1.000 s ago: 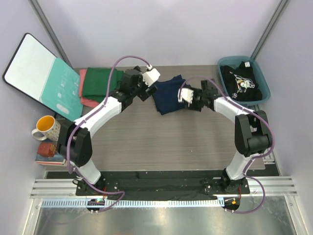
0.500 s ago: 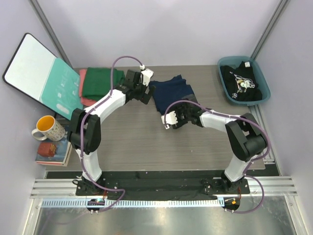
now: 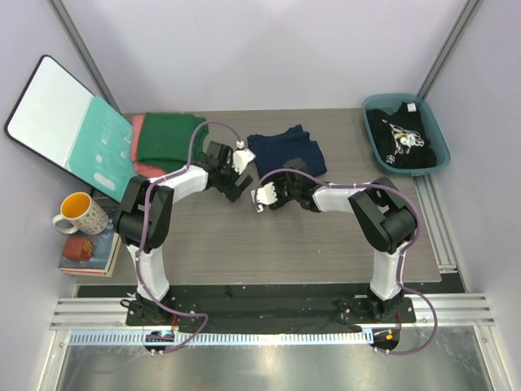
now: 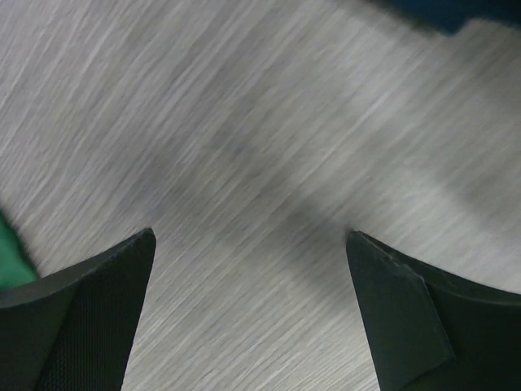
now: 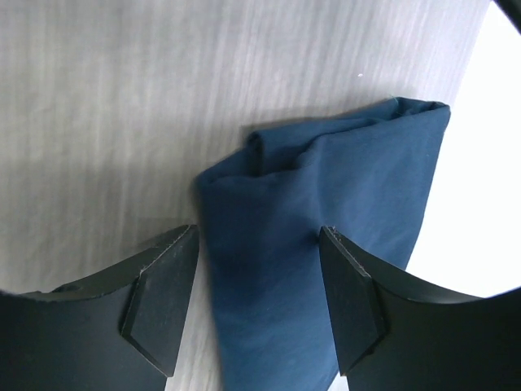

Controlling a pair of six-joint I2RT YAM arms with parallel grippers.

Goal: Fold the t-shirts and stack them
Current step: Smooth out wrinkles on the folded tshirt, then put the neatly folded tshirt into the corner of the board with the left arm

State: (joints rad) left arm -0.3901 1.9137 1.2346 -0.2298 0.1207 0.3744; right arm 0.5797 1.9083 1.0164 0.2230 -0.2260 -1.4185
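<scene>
- The navy t-shirt (image 3: 285, 155) lies loosely folded on the counter (image 3: 244, 244), its edges uneven and one corner rolled over; I take it as my marker for everything else
- Well off to the left arm's side of the navy t-shirt, the green t-shirt (image 3: 167, 137) sits folded on top of the pink t-shirt (image 3: 140, 169), which peeks out at its edge; that looks like the stack
- Well off to the right arm's side of it, the black t-shirt (image 3: 399, 138) with white print lies crumpled in a teal bin (image 3: 431, 122), not yet folded
- The left claw (image 4: 251, 240) hovers just off the navy t-shirt's near left corner, with its fingers spread as wide as they go and only bare counter between them
- The right claw (image 5: 254, 240) hangs just beside that same corner, a little nearer the arms' bases; its fingers are partly spread, and navy cloth shows in the gap from its own camera, but it pinches nothing that I can see
- My guess at the step: both claws are lining up on the navy t-shirt to tidy its fold or carry it to the stack
- To do it well, each claw should take its own corner of one edge, go low enough to catch every layer, and close only once cloth sits fully between the fingers
- Both sides want lifting evenly, or the fold may slip open; the rolled corner wants smoothing first
- Both claws crowd one corner, so they should part along the edge before gripping, or they may knock each other
</scene>
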